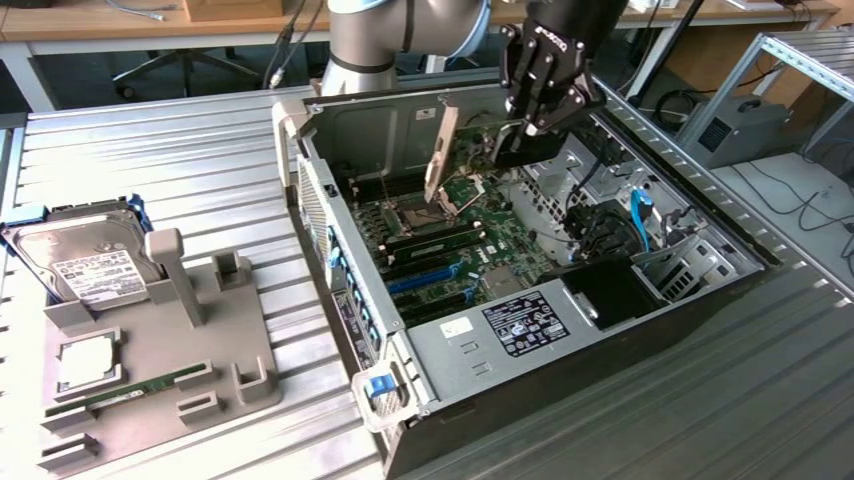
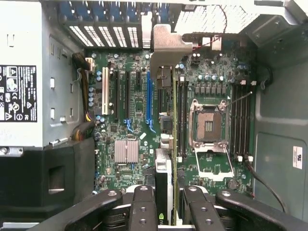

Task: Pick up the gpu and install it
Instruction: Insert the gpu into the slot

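The gpu (image 1: 438, 158) is upright on edge inside the open computer case (image 1: 694, 290), above the motherboard (image 1: 501, 235). Its pale metal bracket faces the case's slotted rear wall and reaches up to about the level of the case rim. My gripper (image 1: 525, 128) is opening around the card's dark end away from the bracket. In the wrist view the gpu (image 2: 165, 57) is edge-on, running from my gripper (image 2: 168, 202) to its bracket, between the blue slot (image 2: 148, 96) and the memory slots (image 2: 182, 115). Whether its lower edge touches a slot is hidden.
The power supply (image 2: 24, 91) fills one end of the case, and the bare CPU socket (image 2: 208, 126) lies beside the card. At the exterior view's left a grey fixture (image 1: 200, 350) holds a hard drive (image 1: 87, 265), a chip (image 1: 87, 365) and a RAM stick (image 1: 134, 392).
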Motion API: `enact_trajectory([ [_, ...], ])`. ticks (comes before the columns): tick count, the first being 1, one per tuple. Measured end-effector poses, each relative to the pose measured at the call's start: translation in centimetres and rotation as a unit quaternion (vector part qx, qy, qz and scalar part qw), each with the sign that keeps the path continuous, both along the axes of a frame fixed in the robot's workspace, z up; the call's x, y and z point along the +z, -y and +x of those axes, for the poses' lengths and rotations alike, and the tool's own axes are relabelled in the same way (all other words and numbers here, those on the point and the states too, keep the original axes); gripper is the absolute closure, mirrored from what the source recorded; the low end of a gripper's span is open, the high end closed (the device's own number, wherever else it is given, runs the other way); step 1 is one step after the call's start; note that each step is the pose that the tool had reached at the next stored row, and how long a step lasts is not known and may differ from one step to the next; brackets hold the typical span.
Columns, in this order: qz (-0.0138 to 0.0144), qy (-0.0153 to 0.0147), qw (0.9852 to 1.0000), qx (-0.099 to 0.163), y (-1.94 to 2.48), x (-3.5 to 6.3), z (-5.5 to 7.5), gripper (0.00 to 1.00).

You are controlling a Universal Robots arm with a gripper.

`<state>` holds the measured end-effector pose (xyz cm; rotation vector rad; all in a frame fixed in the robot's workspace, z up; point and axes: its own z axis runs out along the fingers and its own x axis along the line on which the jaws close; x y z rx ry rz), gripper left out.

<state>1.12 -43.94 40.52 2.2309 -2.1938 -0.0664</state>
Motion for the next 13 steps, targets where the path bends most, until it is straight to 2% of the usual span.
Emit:
enact_trajectory([
  [9, -0.0001, 0.0003, 1.0000, 0.000, 0.00, -0.41, -1.3, 0.73],
  [13, 0.0000, 0.0004, 1.0000, 0.000, 0.00, -0.51, -1.5, 0.73],
])
